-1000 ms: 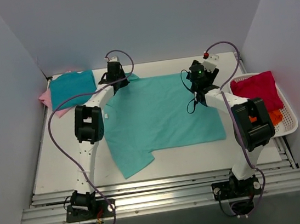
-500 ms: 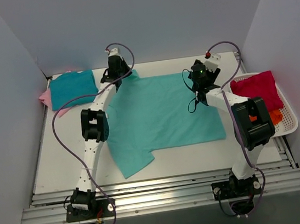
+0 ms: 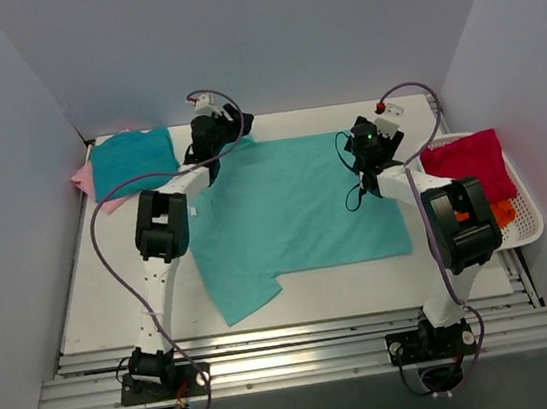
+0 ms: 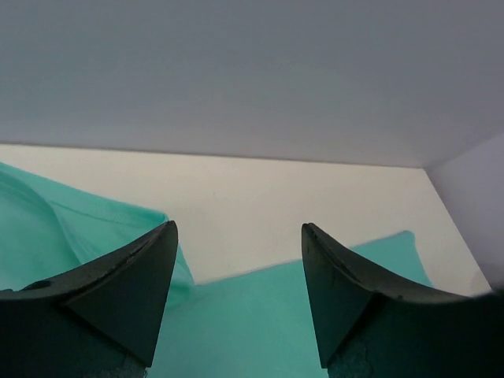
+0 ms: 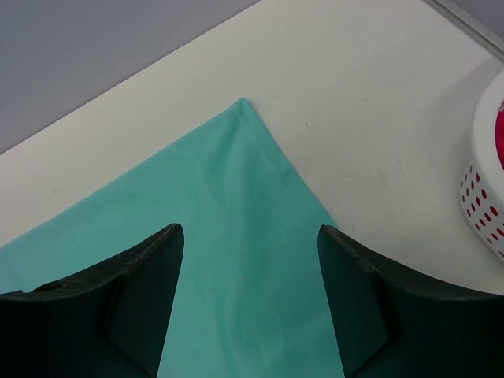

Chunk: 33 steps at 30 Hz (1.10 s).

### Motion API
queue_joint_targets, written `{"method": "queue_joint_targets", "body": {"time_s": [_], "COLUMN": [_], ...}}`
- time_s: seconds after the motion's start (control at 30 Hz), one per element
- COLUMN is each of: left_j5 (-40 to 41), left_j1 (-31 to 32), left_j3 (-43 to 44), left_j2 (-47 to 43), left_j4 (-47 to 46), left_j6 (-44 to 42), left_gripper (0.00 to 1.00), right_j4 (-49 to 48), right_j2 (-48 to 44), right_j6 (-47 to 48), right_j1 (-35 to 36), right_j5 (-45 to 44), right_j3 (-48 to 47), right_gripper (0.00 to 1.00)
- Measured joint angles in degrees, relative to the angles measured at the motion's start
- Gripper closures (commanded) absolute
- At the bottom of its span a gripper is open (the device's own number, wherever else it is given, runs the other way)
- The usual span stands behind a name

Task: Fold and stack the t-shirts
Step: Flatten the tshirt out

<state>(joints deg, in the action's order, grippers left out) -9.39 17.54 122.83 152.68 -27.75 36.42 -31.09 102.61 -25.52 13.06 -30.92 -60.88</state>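
Lying flat, mint tee (image 3: 294,207) waited unfolded by wide-open left gripper (image 4: 236,230) and right gripper (image 5: 250,230); teal (image 3: 132,161), pink (image 3: 81,177) were stacked; crimson (image 3: 468,164), orange (image 3: 502,211) sat in basket (image 3: 534,218).

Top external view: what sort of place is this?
Most likely a robot test cell in a lab, not a home: plain grey walls close in a white table, the left arm and right arm are bolted to a metal rail, and a mint t-shirt lies spread flat.

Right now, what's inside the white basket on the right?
The basket holds a crimson shirt on top, with an orange shirt peeking out beneath it. Anything underneath those two is covered and cannot be seen.
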Motion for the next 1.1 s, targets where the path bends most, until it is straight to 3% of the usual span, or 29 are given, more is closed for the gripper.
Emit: {"method": "queue_joint_targets", "body": {"time_s": [0.1, 0.17, 0.2, 0.27, 0.3, 0.43, 0.6, 0.8, 1.1], "left_j5": [3.08, 5.18, 6.29, 8.31, 9.42, 12.52, 12.50, 9.97, 6.73], "left_j1": [-0.02, -0.02, -0.02, -0.02, -0.02, 0.00, 0.00, 0.02, 0.00], "left_j3": [-17.18, -23.80, -25.42, -26.60, -26.43, -18.10, 4.72, 17.66, 26.97], "left_j2": [-15.82, -26.23, -30.38, -36.61, -39.01, -38.38, -18.18, 3.50, 6.03], "left_j4": [-4.24, -7.17, -8.39, -9.40, -9.57, -2.82, 19.54, 42.40, 47.23], "left_j6": [-3.96, -7.15, -8.52, -10.91, -11.87, -14.14, -13.40, -10.51, -7.87], "left_gripper": [0.30, 0.42, 0.60, 0.79, 0.95, 0.98, 0.98, 0.98, 0.98], "right_j4": [-0.17, -0.42, -0.44, -0.48, -0.46, -0.46, -0.46, -0.46, -0.50], "right_j2": [-0.22, -0.57, -0.85, -1.42, -1.66, -3.02, -5.01, -5.90, -6.03], "right_j6": [-0.02, -0.04, -0.02, -0.04, -0.04, -0.04, -0.04, -0.02, 0.00], "right_j1": [0.15, 0.52, 0.61, 0.94, 1.11, 1.68, 2.05, 2.05, 1.99], "right_j5": [0.92, 1.29, 1.46, 1.46, 1.51, 1.79, 1.81, 1.79, 1.60], "right_j3": [0.00, 0.07, 0.11, 0.15, 0.15, 0.37, 1.22, 1.81, 2.32], "right_gripper": [0.35, 0.34, 0.34, 0.34, 0.34, 0.34, 0.34, 0.34, 0.34]}}
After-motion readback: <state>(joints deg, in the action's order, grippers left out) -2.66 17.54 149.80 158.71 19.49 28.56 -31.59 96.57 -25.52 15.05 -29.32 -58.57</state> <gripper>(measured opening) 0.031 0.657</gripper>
